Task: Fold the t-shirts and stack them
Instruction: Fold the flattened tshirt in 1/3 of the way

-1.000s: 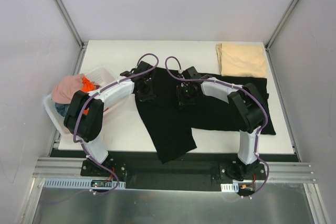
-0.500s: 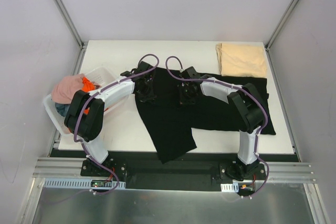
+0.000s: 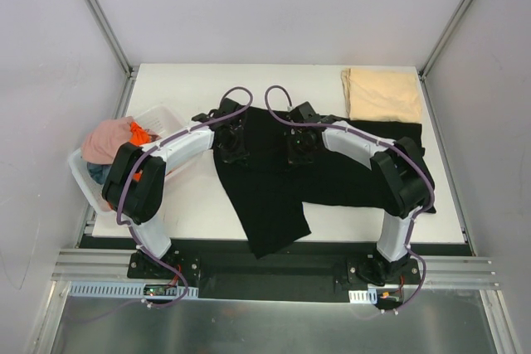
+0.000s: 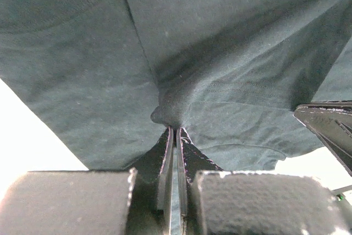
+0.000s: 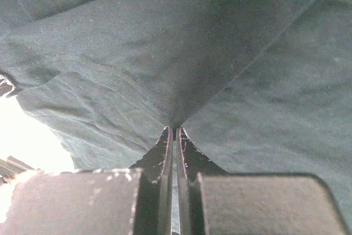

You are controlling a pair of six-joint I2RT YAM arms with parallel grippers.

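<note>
Pinching the black t-shirt [image 3: 267,198]: left tool [image 4: 175,130] and right tool [image 5: 174,130].

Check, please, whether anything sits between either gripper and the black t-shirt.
Nothing visible does: the left gripper and the right gripper are each shut directly on a pinch of the black t-shirt.

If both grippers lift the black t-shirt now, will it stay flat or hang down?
Probably floppy: the black t-shirt puckers where the left gripper and right gripper pinch it. Its unheld lower part would likely sag and drag.
</note>
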